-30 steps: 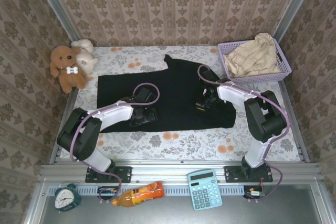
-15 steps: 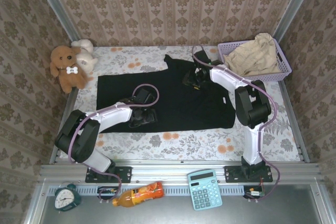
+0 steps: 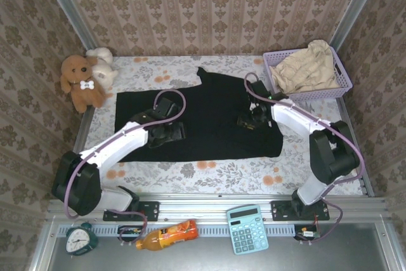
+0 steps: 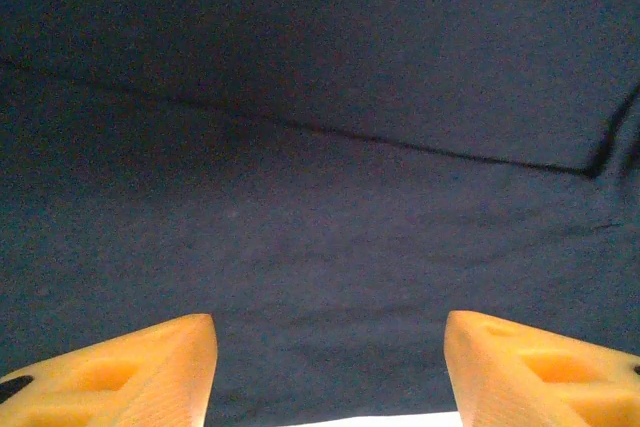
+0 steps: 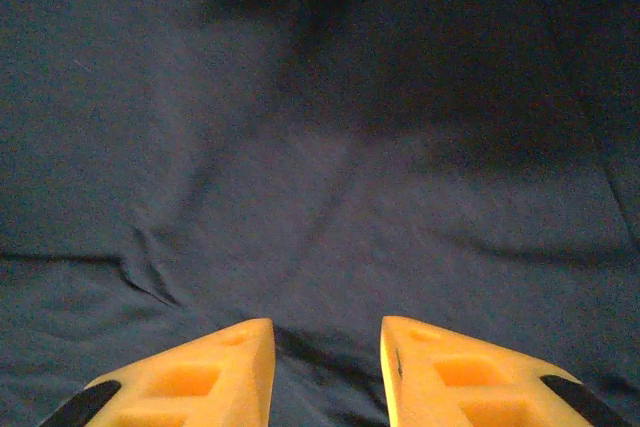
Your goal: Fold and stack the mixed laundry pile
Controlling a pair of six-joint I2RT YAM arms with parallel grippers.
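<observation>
Where patterned walls [image 3: 209, 4] enclose it, floral table [image 3: 209, 171] carries black garment [image 3: 212, 125].

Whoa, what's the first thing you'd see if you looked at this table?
The big black cloth spread flat across the middle of the table grabs the eye, with the left tool and right tool both down over it, jaws apart. Next come the crumpled beige cloth heaped in the lavender basket at the far right corner, and the brown teddy bear sitting at the far left.

Black garment [image 3: 209, 125] spread flat; beige garment [image 3: 307, 68] bunched, apparently in basket [image 3: 317, 93].
</observation>
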